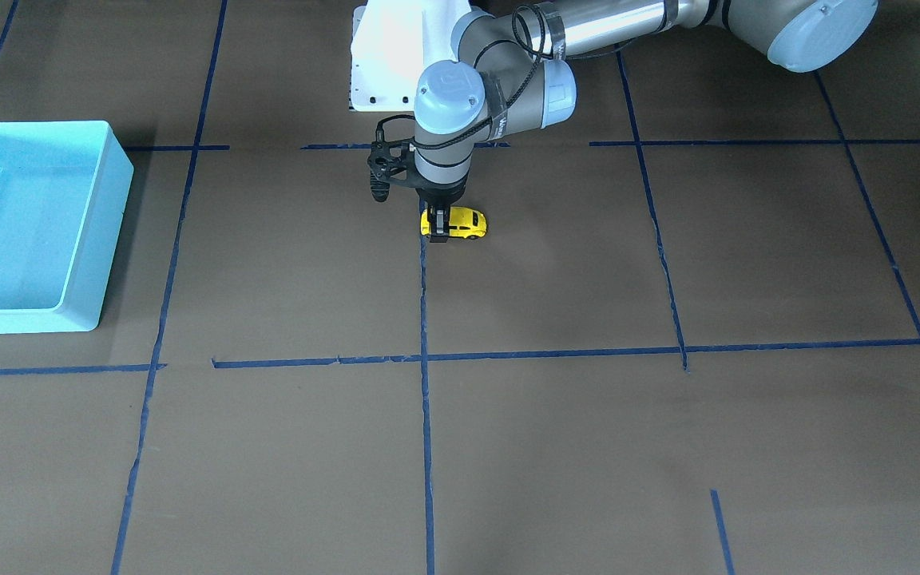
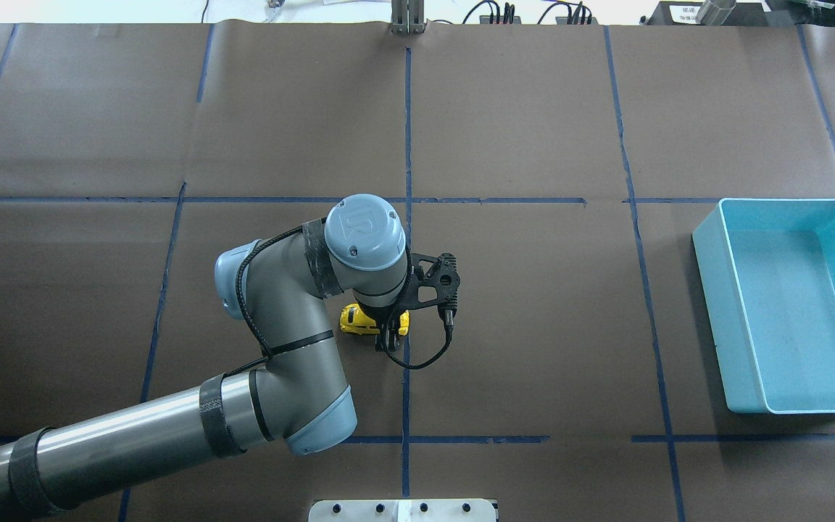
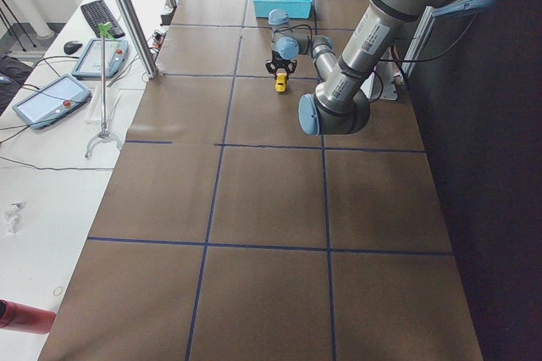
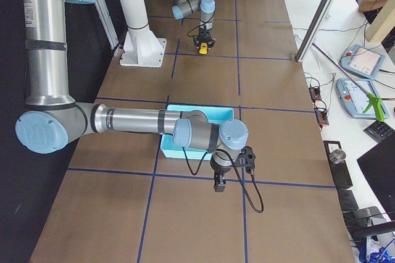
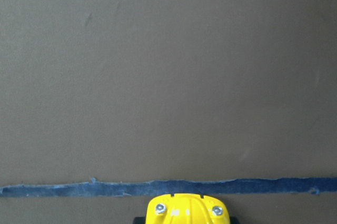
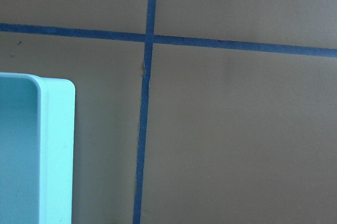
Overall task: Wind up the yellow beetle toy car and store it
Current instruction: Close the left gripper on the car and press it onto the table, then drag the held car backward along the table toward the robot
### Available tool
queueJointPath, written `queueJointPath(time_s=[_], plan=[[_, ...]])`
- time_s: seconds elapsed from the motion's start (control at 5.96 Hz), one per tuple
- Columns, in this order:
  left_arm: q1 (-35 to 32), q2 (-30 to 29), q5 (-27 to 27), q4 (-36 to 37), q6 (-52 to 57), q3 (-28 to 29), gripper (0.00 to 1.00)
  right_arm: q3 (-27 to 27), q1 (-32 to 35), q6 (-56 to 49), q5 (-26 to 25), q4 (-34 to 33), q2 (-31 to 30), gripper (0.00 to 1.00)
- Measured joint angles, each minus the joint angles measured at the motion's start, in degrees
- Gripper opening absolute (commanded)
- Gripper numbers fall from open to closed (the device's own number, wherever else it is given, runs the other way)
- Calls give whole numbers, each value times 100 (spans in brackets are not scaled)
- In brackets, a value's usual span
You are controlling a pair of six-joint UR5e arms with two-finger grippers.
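The yellow beetle toy car (image 1: pixel 464 223) sits low over the brown paper near the table's middle, beside a blue tape line. My left gripper (image 1: pixel 438 228) comes straight down on one end of it, with the black fingers closed against its sides. From overhead the wrist covers part of the car (image 2: pixel 357 320). The left wrist view catches only the car's yellow end (image 5: pixel 185 209) with two screws at the bottom edge. My right gripper (image 4: pixel 219 183) shows only in the exterior right view, hanging over the table beside the turquoise bin (image 4: pixel 203 113); whether it is open or shut I cannot tell.
The turquoise bin (image 2: pixel 718 319) stands at the table's right side with nothing visible in it, and its corner (image 6: pixel 52 155) fills the right wrist view's lower left. Blue tape lines grid the brown paper. A white base plate (image 2: pixel 403 510) lies at the near edge.
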Motion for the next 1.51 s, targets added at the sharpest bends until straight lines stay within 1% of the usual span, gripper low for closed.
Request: queueJointPath(time_s=[0.84,1.51], plan=[[-208,396,2,-1494,1,-25,0,-32,0,6,0,2,-2,100],[-330,1006,-76,-2583,5,-37,0,-75,0,6,-42,5,4,100]])
